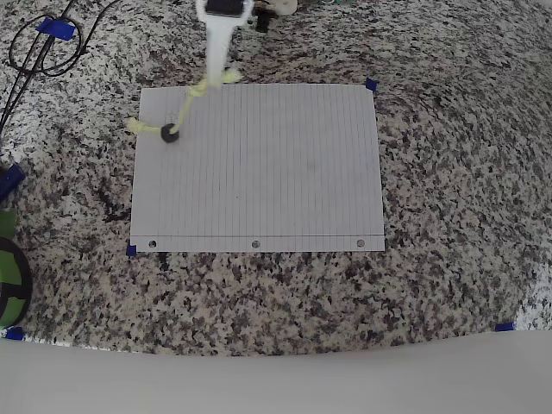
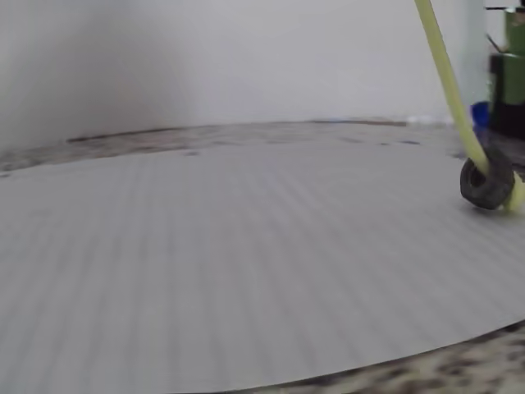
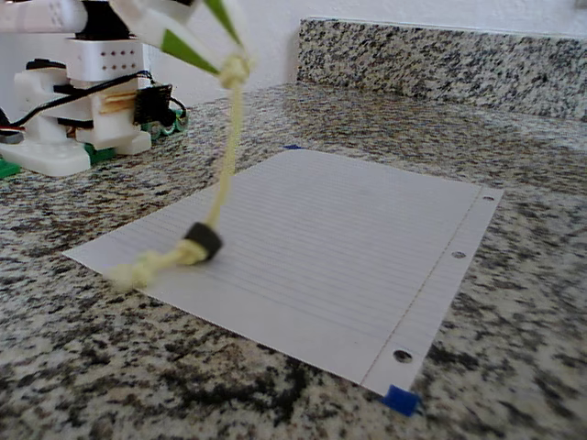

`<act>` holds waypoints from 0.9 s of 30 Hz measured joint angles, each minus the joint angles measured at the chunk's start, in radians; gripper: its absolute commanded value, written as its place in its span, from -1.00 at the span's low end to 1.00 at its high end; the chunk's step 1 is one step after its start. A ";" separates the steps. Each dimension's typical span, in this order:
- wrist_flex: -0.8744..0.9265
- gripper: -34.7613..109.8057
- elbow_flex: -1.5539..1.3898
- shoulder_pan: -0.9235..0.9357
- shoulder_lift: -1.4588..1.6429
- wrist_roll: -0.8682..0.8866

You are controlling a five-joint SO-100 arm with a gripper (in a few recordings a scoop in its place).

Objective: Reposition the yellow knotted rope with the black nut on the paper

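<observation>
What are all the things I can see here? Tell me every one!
Paper: one, white, lined, flat on the counter.
Rope: one, yellow, top knot lifted, other end trailing off the paper's edge.
Nut: one, black, on the rope, resting on the paper.
Tape: several bits, blue, at the paper's corners and on the counter.
Cables: black loops, top left in the overhead view.
Counter: one, speckled granite.
Gripper: one, white with green fingers, shut on the rope's top knot.
</observation>
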State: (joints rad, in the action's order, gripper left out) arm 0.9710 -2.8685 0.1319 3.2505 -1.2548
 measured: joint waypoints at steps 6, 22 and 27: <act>0.026 -0.52 -0.037 -0.121 0.012 0.044; -0.054 -0.52 -0.179 -0.293 -0.008 0.054; -0.091 -0.52 -0.189 -0.296 -0.018 -0.114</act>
State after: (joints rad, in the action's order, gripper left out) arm 0.8805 -3.0572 -0.1641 3.2321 -1.3683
